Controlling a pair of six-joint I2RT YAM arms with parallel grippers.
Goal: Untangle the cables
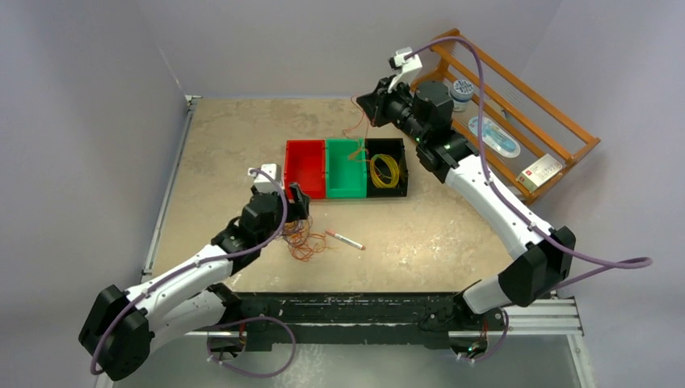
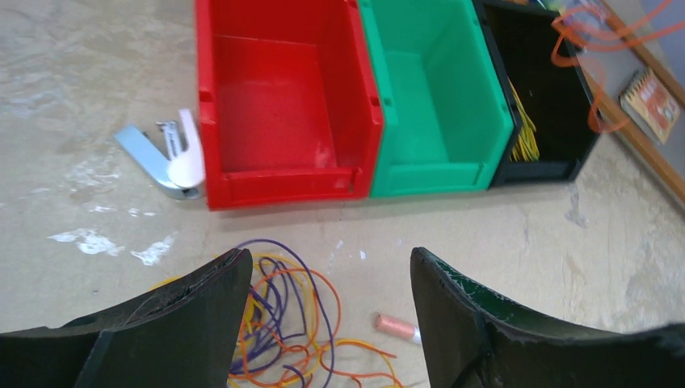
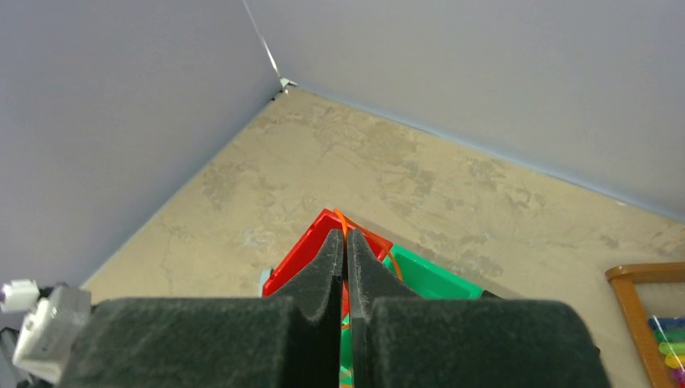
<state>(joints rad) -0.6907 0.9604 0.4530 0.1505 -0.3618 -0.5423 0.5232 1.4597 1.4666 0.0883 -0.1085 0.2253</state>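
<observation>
The cables' tangle (image 1: 300, 241) of orange, purple and yellow strands lies on the table just below my left gripper (image 1: 297, 202). In the left wrist view the tangle (image 2: 283, 323) sits between and under the open, empty jaws of the left gripper (image 2: 331, 259). My right gripper (image 1: 367, 105) is raised behind the bins and shut on an orange cable (image 1: 355, 133) that hangs down toward the green bin (image 1: 346, 187). In the right wrist view the orange cable (image 3: 361, 233) comes out at the closed tips of the right gripper (image 3: 346, 234). A yellow cable coil (image 1: 385, 171) lies in the black bin (image 1: 386, 194).
An empty red bin (image 1: 304, 190) stands left of the green one. A pink-and-white pen-like stick (image 1: 346, 239) lies right of the tangle. A grey and white stapler-like tool (image 2: 165, 153) lies beside the red bin (image 2: 283, 182). A wooden rack (image 1: 525, 113) stands at the far right.
</observation>
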